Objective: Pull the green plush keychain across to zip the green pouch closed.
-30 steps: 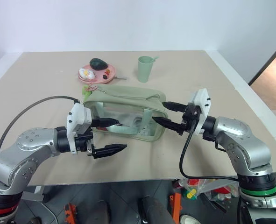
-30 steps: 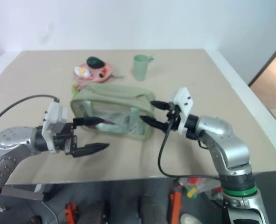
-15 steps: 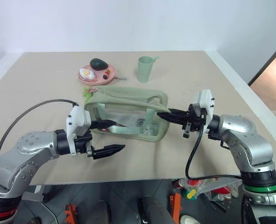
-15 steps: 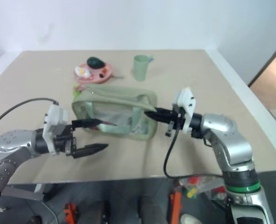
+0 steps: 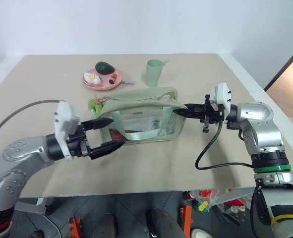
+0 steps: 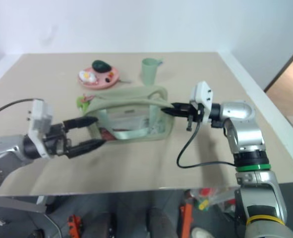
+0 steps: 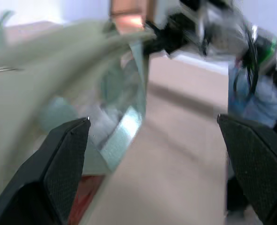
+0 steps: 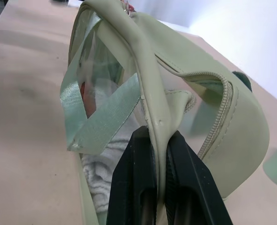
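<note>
At the middle of the desk (image 5: 196,168) sits the green pouch (image 5: 141,116), its zipper not yet run shut. The right gripper (image 5: 186,110) has its jaws clenched on the pouch's end nearest it, bracing it. The left gripper (image 5: 109,134), jaws released and spread wide, hovers at the pouch's opposite end, just below the green plush keychain (image 5: 92,104). Bracing looks done; next, those jaws must rise to the keychain and pinch it.

A beige table (image 5: 196,74) stands against a plain white wall (image 5: 136,25); dark floor (image 5: 136,218) lies below its near edge.
</note>
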You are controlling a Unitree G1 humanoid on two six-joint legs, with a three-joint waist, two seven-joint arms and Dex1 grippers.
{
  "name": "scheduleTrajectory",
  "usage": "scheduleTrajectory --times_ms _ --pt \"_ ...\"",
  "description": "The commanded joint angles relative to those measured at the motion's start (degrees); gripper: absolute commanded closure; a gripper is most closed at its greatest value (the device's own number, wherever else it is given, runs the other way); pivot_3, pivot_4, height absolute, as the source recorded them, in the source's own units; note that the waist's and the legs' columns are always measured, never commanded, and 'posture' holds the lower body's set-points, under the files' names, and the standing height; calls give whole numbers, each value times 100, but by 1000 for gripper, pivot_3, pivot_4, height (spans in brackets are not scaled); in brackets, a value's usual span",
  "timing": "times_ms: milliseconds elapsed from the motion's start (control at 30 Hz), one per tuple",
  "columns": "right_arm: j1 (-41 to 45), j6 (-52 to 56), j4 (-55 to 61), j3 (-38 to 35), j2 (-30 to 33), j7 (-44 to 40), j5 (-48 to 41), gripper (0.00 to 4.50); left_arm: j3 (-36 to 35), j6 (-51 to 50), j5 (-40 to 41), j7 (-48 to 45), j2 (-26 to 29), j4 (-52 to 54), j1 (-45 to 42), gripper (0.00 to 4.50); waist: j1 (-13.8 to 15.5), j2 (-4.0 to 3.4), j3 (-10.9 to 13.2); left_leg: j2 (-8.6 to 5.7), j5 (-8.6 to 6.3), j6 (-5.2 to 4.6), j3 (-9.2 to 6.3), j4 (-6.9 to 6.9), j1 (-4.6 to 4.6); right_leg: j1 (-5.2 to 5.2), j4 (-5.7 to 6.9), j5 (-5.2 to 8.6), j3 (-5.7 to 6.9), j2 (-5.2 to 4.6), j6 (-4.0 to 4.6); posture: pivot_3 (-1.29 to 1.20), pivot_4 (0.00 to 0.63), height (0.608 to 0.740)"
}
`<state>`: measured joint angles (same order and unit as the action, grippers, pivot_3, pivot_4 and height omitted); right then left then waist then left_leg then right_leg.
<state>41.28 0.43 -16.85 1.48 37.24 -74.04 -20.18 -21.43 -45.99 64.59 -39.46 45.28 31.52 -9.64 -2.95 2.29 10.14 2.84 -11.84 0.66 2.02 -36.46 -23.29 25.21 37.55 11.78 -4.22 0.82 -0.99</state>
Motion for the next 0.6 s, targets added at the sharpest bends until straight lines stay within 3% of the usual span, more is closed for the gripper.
scheduleTrajectory --times_ms 33,133,267,433,600 --pt "-18 -78 181 -64 3 -19 -5 4469 -759 -207 426 364 208 -100 219 0 0 0 0 0 0 0 0 0 0 0 0 0 0 1 0 0 150 740" --pt "-66 50 378 -62 -6 38 -51 4469 -843 80 -152 686 197 -472 109 0 18 0 0 0 1 1 -3 -2 5 -1 8 2 5 2 8 0 150 740" --pt "-158 240 666 -68 -31 135 -111 4469 -308 650 -1161 1067 -132 -912 -329 0 20 0 0 -3 6 7 -3 -8 14 -9 10 7 5 3 35 0 150 740" --pt "-341 390 1041 -82 -32 278 -128 4469 140 582 -1410 1283 -701 -1483 -691 0 -2 1 -1 -3 9 11 9 -11 19 -8 12 -4 -7 2 26 0 150 740" --pt "-510 504 1322 -111 4 398 -130 4469 -17 283 -1170 1415 -1017 -2308 -898 0 -12 2 -1 7 8 10 1 -3 16 -1 21 -11 -6 17 11 0 150 740"
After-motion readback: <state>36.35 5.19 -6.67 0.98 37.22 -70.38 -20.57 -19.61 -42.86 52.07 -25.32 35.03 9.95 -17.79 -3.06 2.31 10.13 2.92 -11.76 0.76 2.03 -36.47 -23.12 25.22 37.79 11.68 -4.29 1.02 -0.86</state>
